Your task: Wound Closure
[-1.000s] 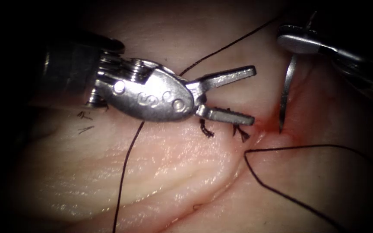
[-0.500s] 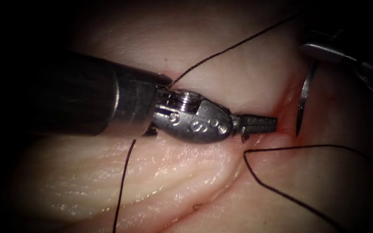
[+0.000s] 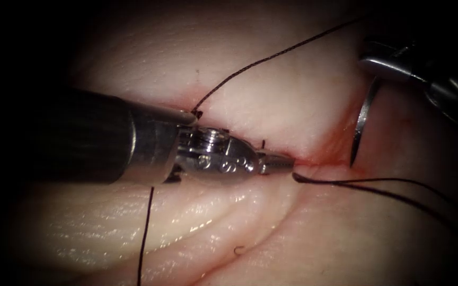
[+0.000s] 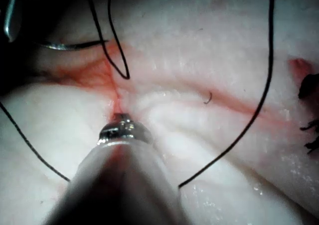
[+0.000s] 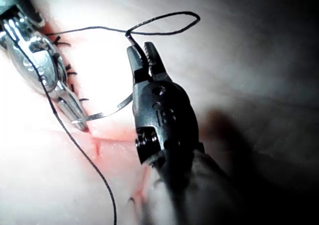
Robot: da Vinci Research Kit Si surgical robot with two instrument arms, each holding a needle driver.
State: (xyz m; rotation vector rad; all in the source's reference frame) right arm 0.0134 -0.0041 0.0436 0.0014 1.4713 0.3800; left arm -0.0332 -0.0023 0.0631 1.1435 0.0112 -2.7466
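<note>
Right gripper (image 3: pixel 373 71) clamps the needle (image 3: pixel 360 124) at 3 o'clock; left gripper (image 3: pixel 287 164), together, presses the cut (image 3: pixel 319 159).

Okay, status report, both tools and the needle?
Left tool shut, tip at the red-stained cut. Right tool shut on curved steel needle near its tail; point at the cut. Dark thread trailing right.

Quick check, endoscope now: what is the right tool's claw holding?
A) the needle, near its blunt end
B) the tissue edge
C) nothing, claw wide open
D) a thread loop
A: the right tool's claw is shut on the needle near its blunt end, and the curve hangs down with its tip by the red fluid at the cut, on the right side of the left tool.
</note>
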